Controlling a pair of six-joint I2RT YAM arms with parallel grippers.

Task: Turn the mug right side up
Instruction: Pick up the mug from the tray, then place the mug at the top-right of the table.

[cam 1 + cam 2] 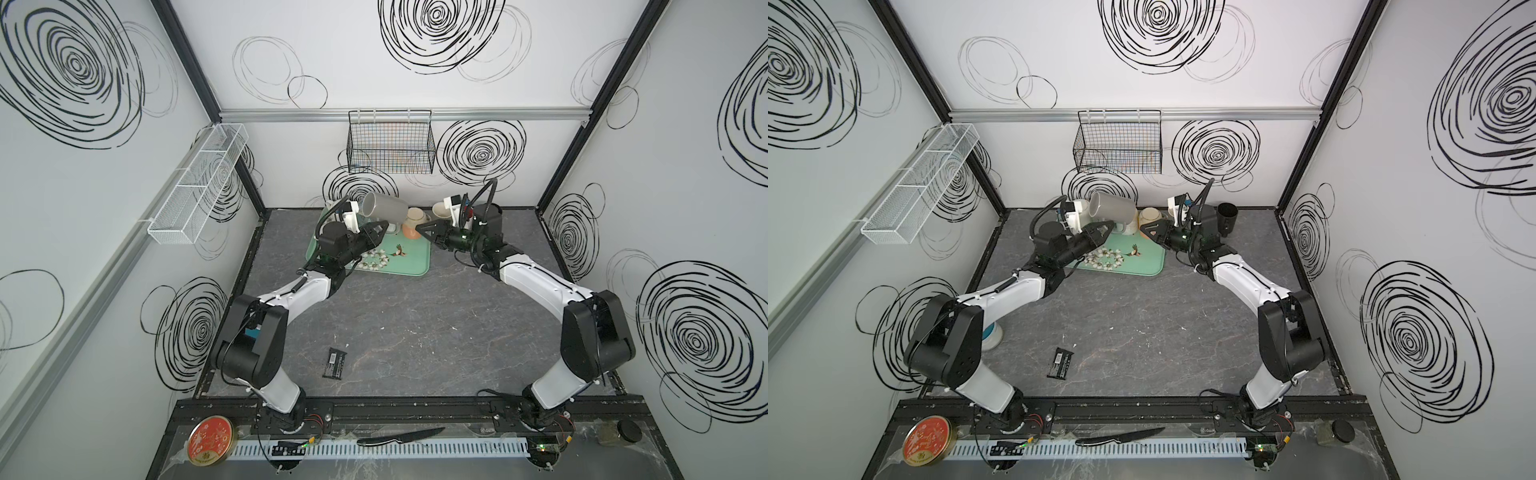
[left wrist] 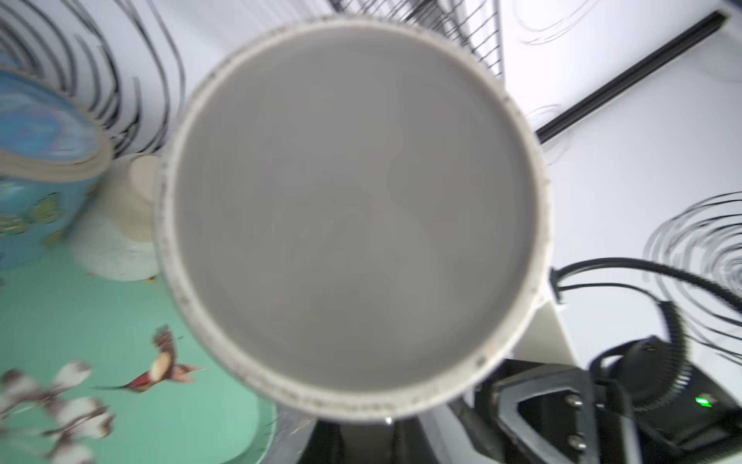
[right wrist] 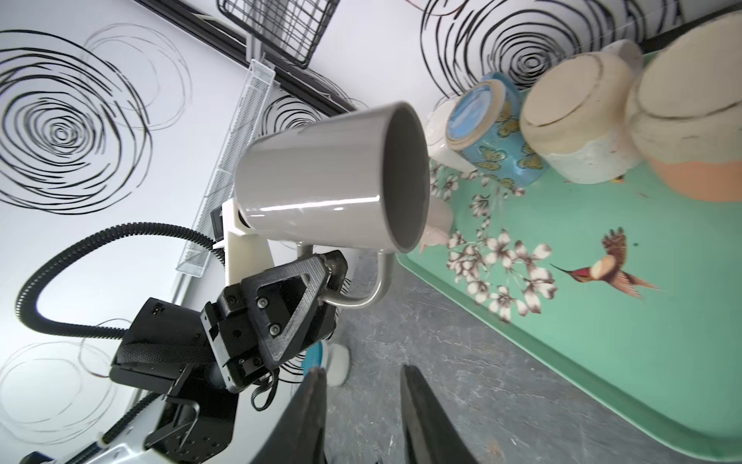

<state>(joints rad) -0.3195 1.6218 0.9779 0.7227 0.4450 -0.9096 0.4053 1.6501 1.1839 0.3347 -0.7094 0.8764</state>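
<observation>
Grey mug (image 3: 321, 176) was held sideways in the air at the tray's (image 1: 415, 262) left side.
Left gripper (image 3: 329, 277) clamped its handle underneath; right gripper (image 3: 361, 371) stood apart-jawed, empty. Beyond, overturned cups (image 3: 578, 136) lined the green tray's far edge.

White walls (image 1: 332, 62) all round, and they're covered in scribbled black swirls (image 1: 436, 25). Black corner posts (image 1: 185, 58) frame the far wall, with an aluminium rail (image 1: 291, 114) running across it. Hanging from that rail is a black wire basket (image 1: 390, 145), and on the left wall a long white mesh basket (image 1: 199, 183). Down below, a dark grey marbled floor (image 1: 415, 324), evenly lit.
</observation>
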